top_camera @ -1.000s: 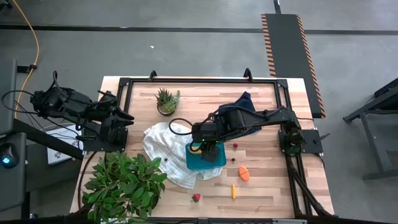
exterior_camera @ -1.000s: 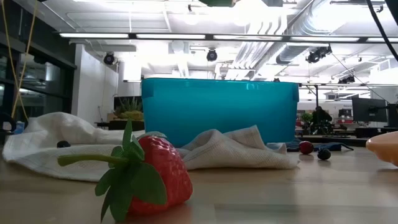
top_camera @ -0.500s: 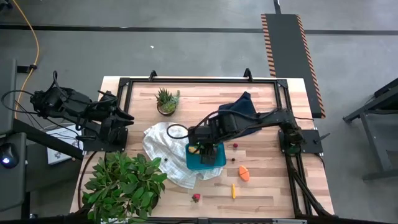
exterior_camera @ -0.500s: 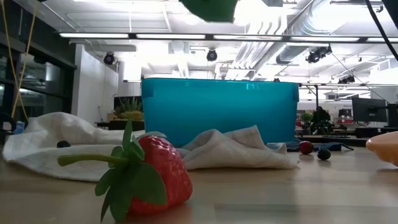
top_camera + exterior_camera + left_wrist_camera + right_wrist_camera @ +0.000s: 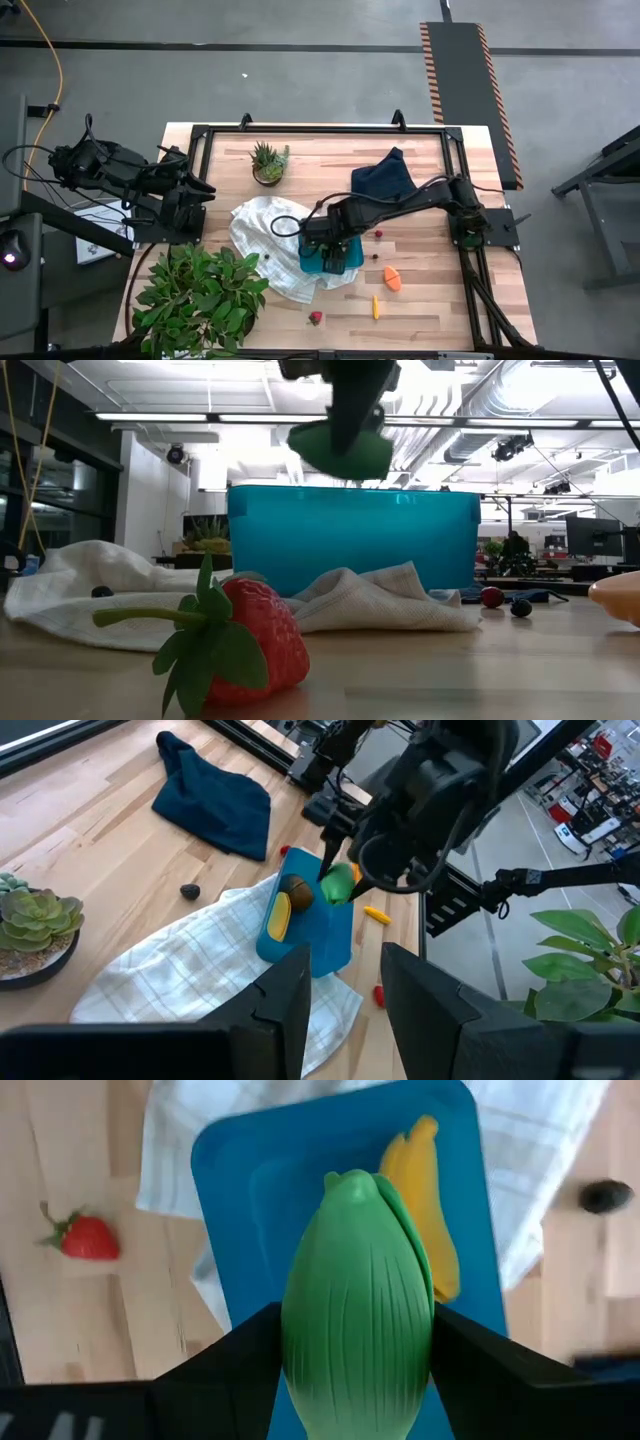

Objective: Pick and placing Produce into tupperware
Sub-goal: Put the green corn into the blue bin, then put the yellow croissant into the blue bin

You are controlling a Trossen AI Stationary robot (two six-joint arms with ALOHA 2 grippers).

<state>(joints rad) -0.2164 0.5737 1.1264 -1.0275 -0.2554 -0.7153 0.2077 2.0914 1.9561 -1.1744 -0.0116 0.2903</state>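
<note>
Our right pincer [image 5: 357,1380] grasps the ribbed green fruit [image 5: 357,1305] just above the smooth teal box [image 5: 329,255], where the banana [image 5: 425,1200] lies. Under the box we see checked white cloth [image 5: 265,235] on the pale wooden surface [image 5: 420,300]. Beyond the box, our left pincer [image 5: 345,1005] waits, fingers apart, empty.

the right arm is reaching toward nine o'clock across the table's middle, its right gripper [image 5: 357,1380] clamping something, while the left arm is waiting folded off the nine o'clock edge.
</note>
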